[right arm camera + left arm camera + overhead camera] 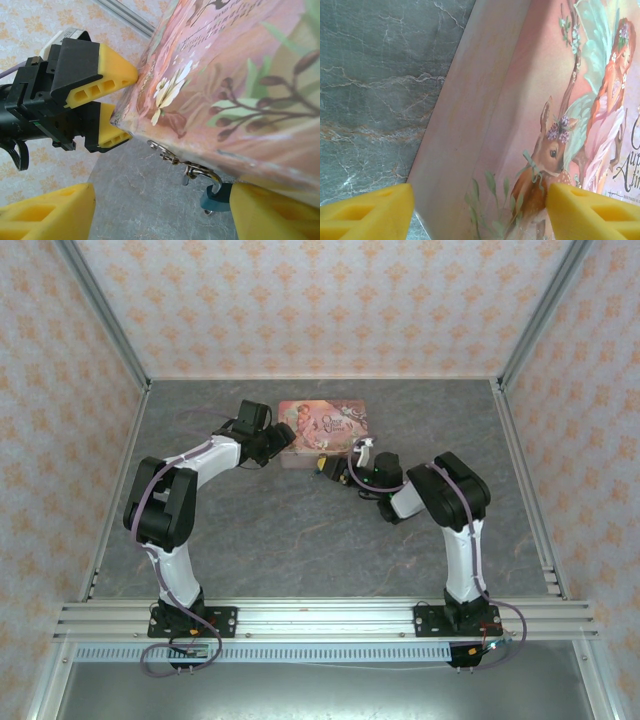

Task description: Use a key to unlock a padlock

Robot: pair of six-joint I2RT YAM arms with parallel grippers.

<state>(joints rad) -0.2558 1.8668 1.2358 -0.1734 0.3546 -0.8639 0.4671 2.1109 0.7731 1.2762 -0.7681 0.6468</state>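
Padlock (218,198) first: in my right wrist view it is a small teal body low and right of centre. It hangs from its metal shackle (202,174), which is hooked through a small metal fitting (162,150) on the lower front edge of the pink tin (235,75). The tin's painted side takes up the upper right of that frame, tilted across it, with grey marbled table (145,200) below.

My right gripper (160,215) stands open. One yellow finger (50,212) sits in the lower left corner and the other (272,215) in the lower right, well apart, with nothing clamped between them. The padlock hangs just beside the lower-right finger, close enough that I cannot tell whether they touch. That finger also lies right under the tin's edge.

My left gripper (131,105) shows in the upper left of the same view, part open around the tin's corner. One yellow pad is near the lid side and the other near the bottom edge. In the left wrist view the tin's corner runs up between the two yellow fingers at the bottom of the frame, the deer and fairy picture on the lid to the right and bare table to the left.

From overhead the tin lies in the upper middle of the floor, long side across the frame — the left arm reaches its left end and the right arm comes in at its near side, right of centre. The padlock is too small to pick out from up there.
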